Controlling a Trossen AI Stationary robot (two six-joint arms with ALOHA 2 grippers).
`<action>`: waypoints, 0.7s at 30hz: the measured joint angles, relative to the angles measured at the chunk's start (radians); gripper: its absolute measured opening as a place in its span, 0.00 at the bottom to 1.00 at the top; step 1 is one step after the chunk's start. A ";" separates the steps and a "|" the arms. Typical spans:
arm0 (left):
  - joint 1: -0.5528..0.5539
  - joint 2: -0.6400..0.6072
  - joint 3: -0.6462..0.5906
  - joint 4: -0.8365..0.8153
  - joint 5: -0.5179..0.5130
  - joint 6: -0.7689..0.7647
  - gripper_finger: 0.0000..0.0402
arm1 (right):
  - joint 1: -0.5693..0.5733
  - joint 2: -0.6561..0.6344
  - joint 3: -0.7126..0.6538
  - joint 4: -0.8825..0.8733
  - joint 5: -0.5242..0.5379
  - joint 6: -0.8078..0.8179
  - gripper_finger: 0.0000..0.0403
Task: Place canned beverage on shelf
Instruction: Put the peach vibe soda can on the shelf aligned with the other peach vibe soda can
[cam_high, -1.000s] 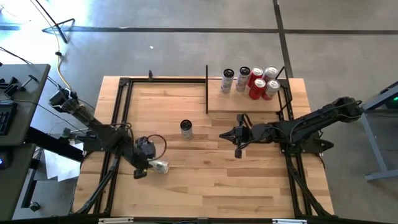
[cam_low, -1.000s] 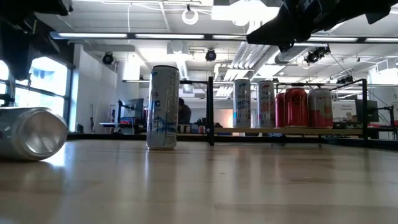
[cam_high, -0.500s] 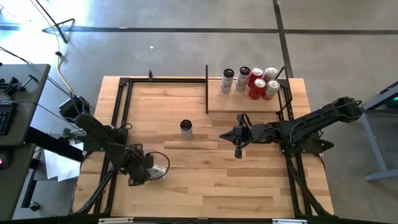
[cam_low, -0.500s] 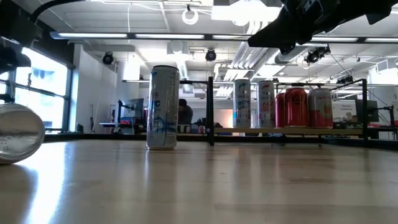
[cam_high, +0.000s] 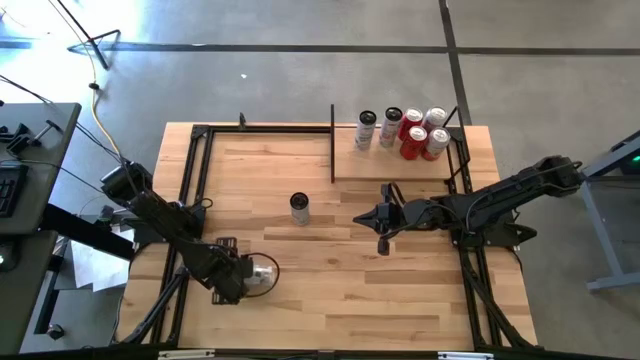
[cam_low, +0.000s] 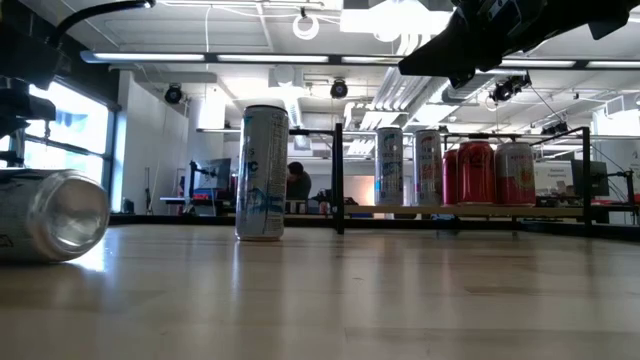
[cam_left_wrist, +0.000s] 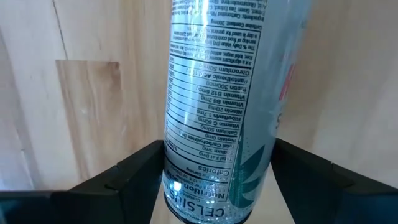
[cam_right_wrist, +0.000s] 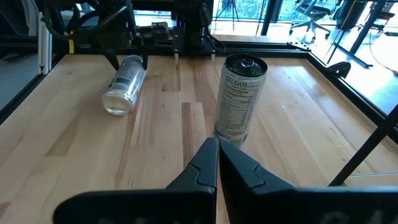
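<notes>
A silver can (cam_high: 263, 271) lies on its side on the planked table near the front left; it also shows in the low view (cam_low: 50, 215) and the right wrist view (cam_right_wrist: 124, 84). My left gripper (cam_high: 240, 280) is part open around its left end (cam_left_wrist: 217, 146). A second silver can (cam_high: 299, 207) stands upright mid-table. My right gripper (cam_high: 358, 217) hangs shut and empty above the table, to the right of that can (cam_right_wrist: 239, 96). The pale wood shelf (cam_high: 400, 172) at the far right holds several upright cans (cam_high: 405, 133). My left gripper has the lying can between its two fingers (cam_left_wrist: 134, 174), one on each side of the can's wall (cam_left_wrist: 177, 155) at the end toward the table's left. The fingers come from above, pointing almost straight down, on either side of the can. The can rests on its side on the table.
Black metal frame bars (cam_high: 190, 200) run along the table's left, far and right sides, and a black upright bar (cam_high: 332, 145) marks the shelf's left edge. Bare planks lie between the two loose cans and the near edge.
My left gripper has gone toward the table's near edge and turned to point almost straight down, ending with its fingers on either side of the lying can. The can has shifted a little on the table and stays on its side.
</notes>
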 joint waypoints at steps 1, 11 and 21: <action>0.002 -0.004 0.000 0.010 0.003 -0.005 0.68 | 0.000 0.000 0.000 0.000 0.000 0.000 0.00; 0.039 -0.051 -0.002 0.076 0.050 -0.006 0.60 | 0.000 0.000 0.000 0.000 -0.001 -0.003 0.00; 0.139 -0.066 0.060 0.090 -0.029 0.151 0.58 | 0.000 0.000 0.000 0.000 -0.004 -0.003 0.00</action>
